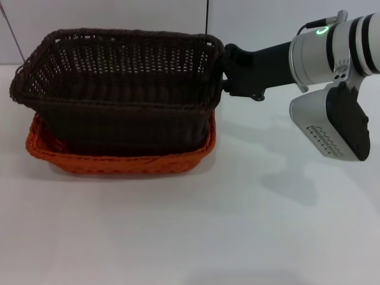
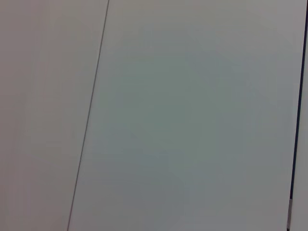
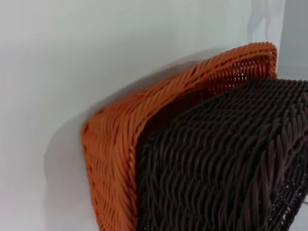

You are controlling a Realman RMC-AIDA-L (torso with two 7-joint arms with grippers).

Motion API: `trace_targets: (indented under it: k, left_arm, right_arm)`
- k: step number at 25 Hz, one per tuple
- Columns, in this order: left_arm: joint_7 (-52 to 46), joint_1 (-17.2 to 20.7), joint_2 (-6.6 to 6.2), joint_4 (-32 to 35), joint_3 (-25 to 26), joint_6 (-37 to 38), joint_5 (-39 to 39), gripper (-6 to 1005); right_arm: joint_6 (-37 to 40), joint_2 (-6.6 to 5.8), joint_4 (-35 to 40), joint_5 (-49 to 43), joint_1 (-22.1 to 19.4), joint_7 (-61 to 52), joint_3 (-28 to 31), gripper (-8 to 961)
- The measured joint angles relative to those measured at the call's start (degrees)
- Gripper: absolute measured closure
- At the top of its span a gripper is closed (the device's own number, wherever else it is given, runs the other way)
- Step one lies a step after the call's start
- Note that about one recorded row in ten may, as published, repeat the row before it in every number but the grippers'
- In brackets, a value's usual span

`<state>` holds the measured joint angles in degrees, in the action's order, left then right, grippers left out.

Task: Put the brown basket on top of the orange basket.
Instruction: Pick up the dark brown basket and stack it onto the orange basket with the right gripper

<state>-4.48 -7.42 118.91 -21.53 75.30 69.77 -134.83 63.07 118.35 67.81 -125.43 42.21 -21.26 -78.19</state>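
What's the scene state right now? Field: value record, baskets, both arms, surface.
brown basket: dark woven, sitting partly inside the orange one, rim well above it
orange basket: bright woven, on the table, under the brown one
right gripper: at the brown basket's right rim; the head view does not show clearly whether it grips the rim
left arm: out of the head view; its wrist camera shows only a plain pale surface
table: white
task status: brown basket nested in the orange one, right arm at the rim

Bright, even overhead light on the white table (image 1: pixel 237 237); soft blurred shadows beneath the right arm (image 1: pixel 309 56) — mild softness throughout; no glare.
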Motion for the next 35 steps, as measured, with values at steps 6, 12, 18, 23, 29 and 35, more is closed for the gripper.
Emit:
trace_targets:
  k: [6, 12, 18, 23, 29, 35]
  left_arm:
    - [-0.1, 0.4, 0.05, 0.0, -0.3, 0.2, 0.0, 203]
    - [-2.3, 0.6, -0.02, 0.7, -1.5, 0.4, 0.0, 203]
    - [-2.4, 0.6, 0.00, 0.8, -1.6, 0.4, 0.0, 203]
    - [-2.4, 0.4, -0.05, 0.9, -1.6, 0.3, 0.0, 203]
    - [-2.4, 0.3, -0.16, 1.1, -1.6, 0.3, 0.0, 203]
    - [-2.4, 0.6, -0.24, 1.1, -1.6, 0.4, 0.0, 203]
  right_arm:
    - [-0.3, 0.29, 0.9, 3.4, -2.4, -0.5, -2.0, 711]
    - [-5.8, 0.37, -0.6, 9.0, -4.9, 2.0, -5.6, 709]
    - [-10.7, 0.34, -0.6, 10.0, -7.2, 2.1, -9.1, 673]
    - [-11.3, 0.37, 1.1, 13.0, -9.2, 2.1, -10.1, 582]
    - [-14.2, 0.41, 1.5, 13.1, -10.0, 1.8, -12.4, 448]
    - [-15.0, 0.55, 3.4, 12.6, -11.9, 1.8, -13.5, 335]
